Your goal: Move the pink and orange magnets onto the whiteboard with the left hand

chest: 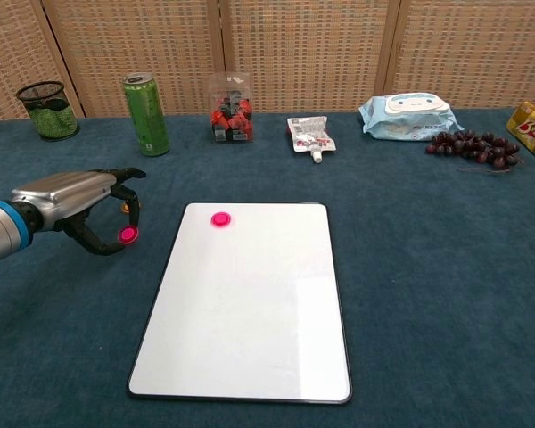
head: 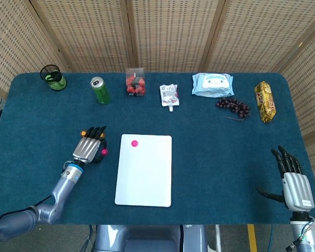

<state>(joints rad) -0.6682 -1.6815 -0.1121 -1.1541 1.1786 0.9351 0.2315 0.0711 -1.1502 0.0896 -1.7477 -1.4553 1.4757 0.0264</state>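
Note:
My left hand point(chest: 68, 200) hovers low over the table, just left of the whiteboard point(chest: 250, 303). It pinches a pink magnet point(chest: 127, 234) between thumb and a finger, a little above the cloth. In the head view that pink magnet point(head: 103, 152) shows at the right side of the left hand point(head: 88, 148). An orange magnet point(head: 83, 133) lies on the table by the fingertips, mostly hidden behind them in the chest view. Another pink magnet point(chest: 220, 218) sits on the whiteboard point(head: 144, 173) near its top left corner. My right hand point(head: 293, 178) hovers above the table's near right edge, fingers apart and empty.
Along the far edge stand a mesh cup point(chest: 46, 109), a green can point(chest: 145, 115), a clear box of red items point(chest: 230, 109), a small pouch point(chest: 308, 135), a wipes pack point(chest: 404, 114), grapes point(chest: 471, 148) and a yellow snack pack point(head: 265, 101).

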